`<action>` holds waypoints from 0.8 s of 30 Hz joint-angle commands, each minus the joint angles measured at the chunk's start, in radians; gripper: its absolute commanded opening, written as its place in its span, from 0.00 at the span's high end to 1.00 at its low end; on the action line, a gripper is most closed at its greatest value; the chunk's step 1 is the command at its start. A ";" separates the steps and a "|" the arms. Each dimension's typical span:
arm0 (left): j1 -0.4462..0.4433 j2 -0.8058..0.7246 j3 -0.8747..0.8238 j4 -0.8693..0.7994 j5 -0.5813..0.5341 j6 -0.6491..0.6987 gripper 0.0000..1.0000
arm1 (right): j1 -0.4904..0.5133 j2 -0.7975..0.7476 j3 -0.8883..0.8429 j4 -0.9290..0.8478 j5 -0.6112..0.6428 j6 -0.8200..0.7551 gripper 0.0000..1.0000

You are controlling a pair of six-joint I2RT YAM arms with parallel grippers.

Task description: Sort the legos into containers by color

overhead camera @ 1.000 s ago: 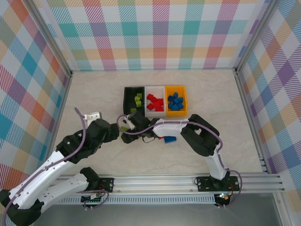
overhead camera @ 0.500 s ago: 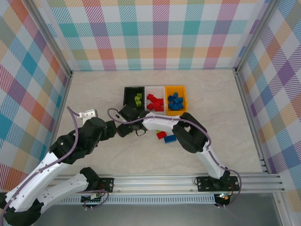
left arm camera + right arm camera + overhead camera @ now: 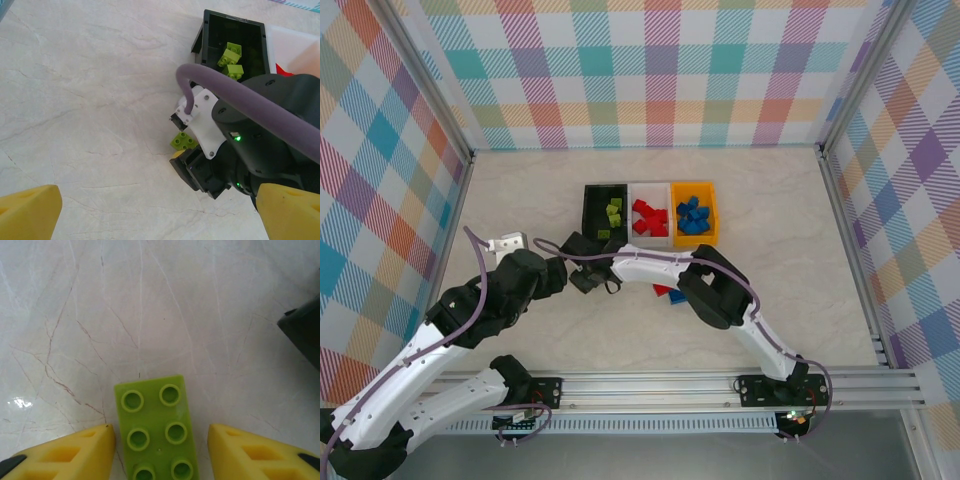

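One lime brick lies between the parted fingers of your right claw; your left claw stands wide apart.

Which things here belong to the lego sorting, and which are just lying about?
Job:
- lime brick between the open right claw
- loose red brick, loose blue brick
- black bin, white bin, orange bin

Not the job:
- purple cable
- metal rail
- plaid walls
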 commanded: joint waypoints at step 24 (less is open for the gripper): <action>0.011 0.028 0.009 0.019 0.024 -0.023 0.00 | -0.055 -0.428 -0.501 0.294 -0.009 0.142 0.76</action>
